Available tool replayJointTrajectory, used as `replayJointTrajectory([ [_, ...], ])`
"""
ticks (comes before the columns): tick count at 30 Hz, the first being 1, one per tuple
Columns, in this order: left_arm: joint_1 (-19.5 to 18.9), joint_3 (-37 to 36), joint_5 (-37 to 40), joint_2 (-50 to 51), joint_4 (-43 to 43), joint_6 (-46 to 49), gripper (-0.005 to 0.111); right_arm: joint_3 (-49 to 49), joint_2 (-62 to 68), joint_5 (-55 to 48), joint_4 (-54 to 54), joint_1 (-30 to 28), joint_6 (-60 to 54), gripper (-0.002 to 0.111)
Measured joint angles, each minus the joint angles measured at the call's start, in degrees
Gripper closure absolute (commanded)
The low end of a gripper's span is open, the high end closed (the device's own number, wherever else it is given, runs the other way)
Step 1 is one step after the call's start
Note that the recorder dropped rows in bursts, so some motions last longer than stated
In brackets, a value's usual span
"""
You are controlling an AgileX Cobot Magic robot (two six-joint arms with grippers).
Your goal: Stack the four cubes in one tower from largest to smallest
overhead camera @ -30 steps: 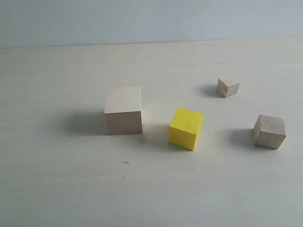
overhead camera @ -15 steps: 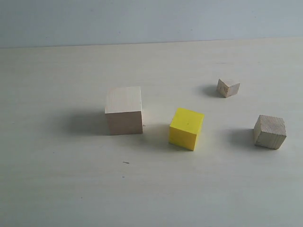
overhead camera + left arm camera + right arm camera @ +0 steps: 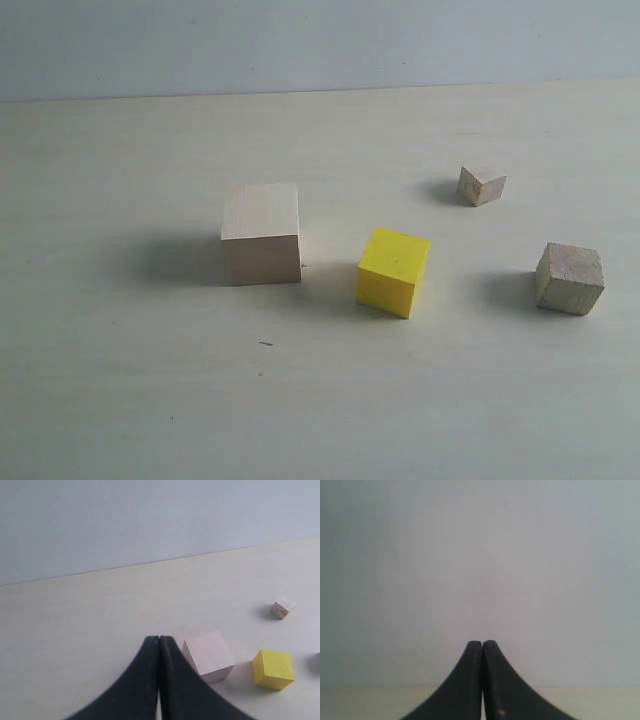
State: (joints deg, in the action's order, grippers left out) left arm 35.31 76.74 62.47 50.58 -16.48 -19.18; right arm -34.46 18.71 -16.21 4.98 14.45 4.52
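Four cubes stand apart on the pale table. The large pale wooden cube [image 3: 261,233] is left of centre, the yellow cube [image 3: 393,271] to its right. The medium grainy wooden cube [image 3: 569,278] sits at the right, the small wooden cube [image 3: 481,185] farther back. No tower stands. Neither gripper appears in the exterior view. In the left wrist view my left gripper [image 3: 159,639] is shut and empty, with the large cube [image 3: 208,656], yellow cube [image 3: 273,668] and small cube [image 3: 282,607] beyond it. My right gripper [image 3: 482,643] is shut and empty, facing the wall.
The table [image 3: 150,380] is a pale wooden surface running back to a plain grey-blue wall [image 3: 300,40]. A small dark speck [image 3: 265,344] lies in front of the large cube.
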Motion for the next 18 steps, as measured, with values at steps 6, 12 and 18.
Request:
replayJointTrajectory([
  [6, 0.0, -6.0, -0.9, -5.8, 1.0, -0.1, 0.106, -7.7, 12.2, -10.5, 11.0, 9.8, -20.9, 0.108],
  [12, 0.0, -12.1, -2.9, -12.4, 5.0, -0.1, 0.106, -8.2, 21.9, -16.4, 10.3, 13.5, -24.4, 0.108],
  [18, 0.0, -17.1, -3.0, -16.3, 6.3, -0.1, 0.106, -8.2, 25.3, -18.0, 13.2, 13.6, -22.6, 0.108],
])
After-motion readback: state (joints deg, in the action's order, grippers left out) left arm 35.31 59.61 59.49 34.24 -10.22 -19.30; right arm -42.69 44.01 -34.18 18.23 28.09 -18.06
